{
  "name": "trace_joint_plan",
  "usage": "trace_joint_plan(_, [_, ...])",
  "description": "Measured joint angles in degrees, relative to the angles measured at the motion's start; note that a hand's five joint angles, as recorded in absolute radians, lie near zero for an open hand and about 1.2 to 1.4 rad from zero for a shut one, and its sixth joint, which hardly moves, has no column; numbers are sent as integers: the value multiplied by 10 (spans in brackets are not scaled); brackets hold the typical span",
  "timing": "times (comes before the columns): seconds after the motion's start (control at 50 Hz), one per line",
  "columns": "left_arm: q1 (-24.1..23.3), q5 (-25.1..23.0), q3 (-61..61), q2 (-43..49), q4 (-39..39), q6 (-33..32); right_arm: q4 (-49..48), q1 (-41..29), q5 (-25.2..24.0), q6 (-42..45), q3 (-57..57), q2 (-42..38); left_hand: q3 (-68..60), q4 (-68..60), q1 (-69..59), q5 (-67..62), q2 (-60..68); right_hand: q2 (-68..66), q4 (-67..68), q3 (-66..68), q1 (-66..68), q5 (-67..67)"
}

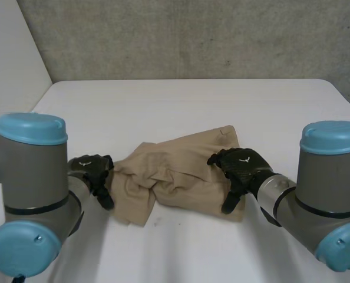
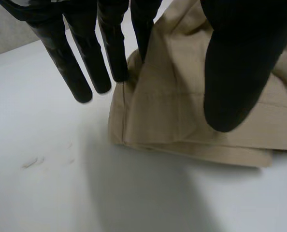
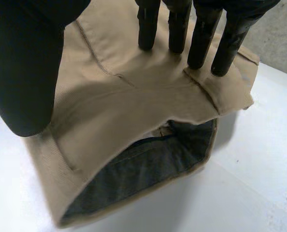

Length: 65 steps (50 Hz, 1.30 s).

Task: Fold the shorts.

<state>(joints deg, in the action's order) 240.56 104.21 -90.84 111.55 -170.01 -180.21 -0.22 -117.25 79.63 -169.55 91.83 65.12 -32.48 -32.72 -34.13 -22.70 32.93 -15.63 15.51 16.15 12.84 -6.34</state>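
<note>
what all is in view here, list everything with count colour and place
shorts: one, tan with a dark inside, crumpled on the table between the two hands
table: one, white, under everything
wall: one, grey, behind the table
left arm: one, grey with light-blue caps, left of the shorts
right arm: one, same colours, right of the shorts
left hand: one, black, straight fingers at the shorts' left edge
right hand: one, black, straight fingers resting on the shorts' right end

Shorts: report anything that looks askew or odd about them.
The shorts lie slantwise on the table, bunched into rumpled folds at the end by the left robot hand. By the right robot hand, an opening gapes, showing dark lining.
</note>
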Motion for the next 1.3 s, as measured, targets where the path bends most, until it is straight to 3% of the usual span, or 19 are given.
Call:
trace_joint_plan(0.08, [2, 0, 10, 22, -19, -3, -24, 0, 4, 13, -7, -21, -79, -78, -77, -77, 80, -75, 72, 76, 69, -62])
trace_joint_plan(0.1, [3, 0, 15, 30, -28, -4, -34, 0, 5, 22, -12, -30, -155, -154, -152, -151, 157, -75, 72, 76, 69, -62])
trace_joint_plan(0.12, [3, 0, 18, 34, -32, -4, -39, 0, 5, 29, -16, -35, -181, -177, -175, -173, 178, -272, 263, 254, 236, -236])
trace_joint_plan(0.14, [3, 0, 20, 37, -36, -5, -43, 0, 6, 35, -20, -39, -218, -217, -209, -212, 218, -348, 335, 329, 298, -302])
trace_joint_plan(0.16, [3, 0, 25, 41, -41, -7, -45, 0, 6, 39, -24, -42, -252, -251, -240, -244, 255, -348, 335, 329, 298, -302])
trace_joint_plan(0.18, [4, 0, 27, 43, -44, -8, -47, 0, 6, 49, -31, -49, -283, -283, -270, -276, 281, -474, 467, 456, 395, -428])
trace_joint_plan(0.22, [4, 0, 36, 48, -52, -14, -49, 0, 6, 69, -48, -60, -344, -346, -316, -333, 344, -509, 507, 496, 413, -463])
trace_joint_plan(0.34, [9, -1, 66, 53, -72, -49, -44, -1, 6, 131, -102, -85, -355, -359, -316, -334, 354, -519, 525, 514, 417, -479])
trace_joint_plan(0.36, [16, -1, 105, 55, -98, -104, -37, -3, 8, 201, -168, -100, -355, -359, -316, -334, 354, -519, 526, 514, 417, -484])
trace_joint_plan(0.4, [22, -1, 139, 55, -120, -149, -35, -5, 11, 244, -226, -110, -356, -359, -316, -334, 354, -519, 526, 514, 417, -487])
trace_joint_plan(0.52, [36, -5, 285, 68, -222, -302, -52, -6, 21, 307, -423, -147, -357, -359, -316, -334, 356, -519, 527, 514, 427, -487])
trace_joint_plan(0.54, [36, -5, 285, 68, -222, -302, -52, -6, 21, 307, -423, -147, -357, -359, -316, -334, 356, -519, 527, 514, 427, -487])
trace_joint_plan(0.62, [39, -15, 404, 87, -352, -394, -148, -7, 21, 319, -601, -186, -358, -359, -316, -334, 356, -519, 527, 514, 427, -487])
trace_joint_plan(0.7, [37, -30, 436, 90, -444, -415, -241, -6, 17, 310, -655, -196, -358, -359, -316, -334, 356, -519, 527, 514, 428, -492])
trace_joint_plan(0.82, [34, -42, 392, 63, -520, -411, -295, -6, 14, 299, -628, -181, -358, -359, -316, -334, 356, -519, 527, 519, 433, -500])
trace_joint_plan(1.0, [35, -42, 188, 12, -523, -376, -266, 4, -6, 292, -413, -127, -358, -359, -316, -334, 356, -519, 527, 519, 436, -500])
trace_joint_plan(1.08, [33, -40, 86, 13, -501, -364, -227, 16, -22, 293, -324, -124, -358, -359, -316, -334, 356, -520, 527, 519, 436, -500])
trace_joint_plan(1.24, [27, -38, -20, 22, -433, -338, -130, 26, -29, 295, -252, -130, -358, -359, -316, -334, 356, -520, 527, 522, 436, -500])
trace_joint_plan(1.3, [23, -37, -70, 22, -360, -307, -18, 33, -30, 294, -217, -124, -358, -360, -316, -334, 356, -520, 527, 524, 436, -500])
